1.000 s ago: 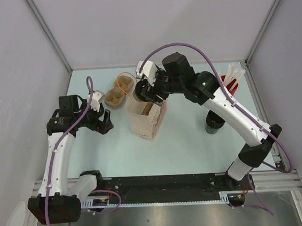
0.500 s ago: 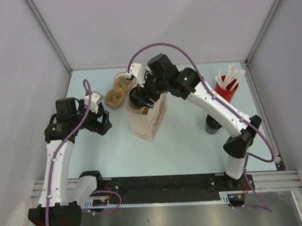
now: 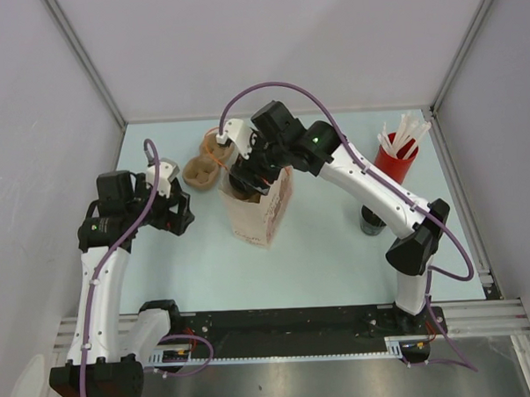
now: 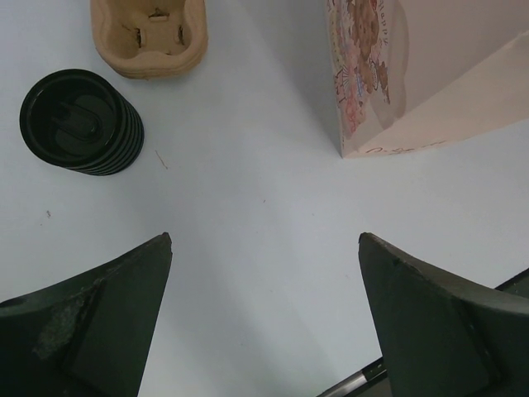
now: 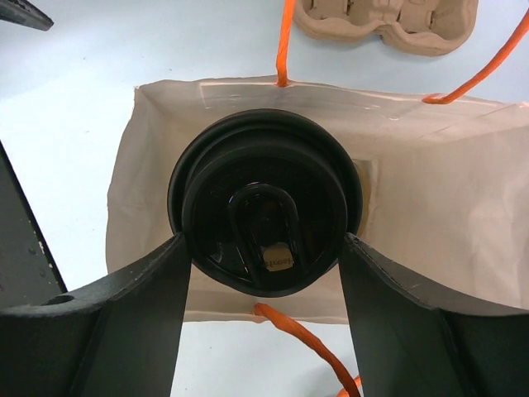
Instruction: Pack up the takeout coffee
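Observation:
The takeout coffee [image 4: 81,122], a short ribbed black cup with a matte lid, stands on the table next to the cardboard carrier [image 4: 149,37] in the left wrist view. In the top view it is hidden under my left arm. My left gripper [image 4: 264,237] [image 3: 182,211] is open and empty, hovering left of the paper bag [image 4: 430,74]. My right gripper [image 5: 263,240] [image 3: 251,174] is shut on a taller black cup with a glossy lid [image 5: 264,213], held in the open mouth of the paper bag [image 5: 430,207] [image 3: 259,212].
A cardboard cup carrier [image 3: 206,161] lies behind the bag. Another black cup [image 3: 374,218] stands right of the bag. A red cup of white sticks [image 3: 395,153] is at the back right. The bag's orange handles [image 5: 281,50] hang over its rim.
My right gripper has moved left and down with the glossy-lidded cup, from above the bag's back edge into its mouth. My left arm has barely moved.

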Tool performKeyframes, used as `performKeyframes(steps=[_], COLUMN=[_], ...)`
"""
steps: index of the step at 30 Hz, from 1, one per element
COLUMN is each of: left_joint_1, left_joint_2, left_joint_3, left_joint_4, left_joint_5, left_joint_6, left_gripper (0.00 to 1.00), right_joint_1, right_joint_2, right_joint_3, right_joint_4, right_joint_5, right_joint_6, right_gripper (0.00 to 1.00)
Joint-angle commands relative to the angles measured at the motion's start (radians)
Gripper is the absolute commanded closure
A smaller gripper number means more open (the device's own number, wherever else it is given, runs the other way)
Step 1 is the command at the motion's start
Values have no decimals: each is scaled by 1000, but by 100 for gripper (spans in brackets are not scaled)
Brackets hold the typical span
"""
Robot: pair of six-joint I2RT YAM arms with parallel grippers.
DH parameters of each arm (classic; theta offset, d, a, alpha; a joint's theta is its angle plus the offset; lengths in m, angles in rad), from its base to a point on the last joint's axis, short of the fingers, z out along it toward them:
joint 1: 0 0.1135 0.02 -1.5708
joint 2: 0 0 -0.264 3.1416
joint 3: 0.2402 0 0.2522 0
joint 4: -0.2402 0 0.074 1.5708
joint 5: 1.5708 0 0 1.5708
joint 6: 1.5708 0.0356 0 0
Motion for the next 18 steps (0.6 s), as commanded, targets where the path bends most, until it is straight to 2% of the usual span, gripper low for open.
performKeyframes(steps=[1, 11, 14, 17, 18], left_joint_1=[8, 8, 8, 8, 8], left_joint_2=[-22, -22, -7, 36, 50], left_joint_3=[-4, 6, 58, 169, 247], left_joint_4=[40, 35, 15, -17, -23], left_joint_5=[-20, -39, -66, -82, -82], left_joint_6=[-25, -29, -7, 42, 54], left_gripper=[1, 1, 0, 1, 1], right_joint_1=[12, 26, 26, 26, 27], right_joint_2=[-43, -82, -92, -92, -88], right_joint_3=[52, 84, 81, 73, 69], right_joint_4=[19, -1, -23, -32, -36], right_joint_5=[18, 48, 44, 44, 44], right_joint_6=[-16, -62, -68, -68, -70], right_gripper=[62, 61, 61, 61, 61])
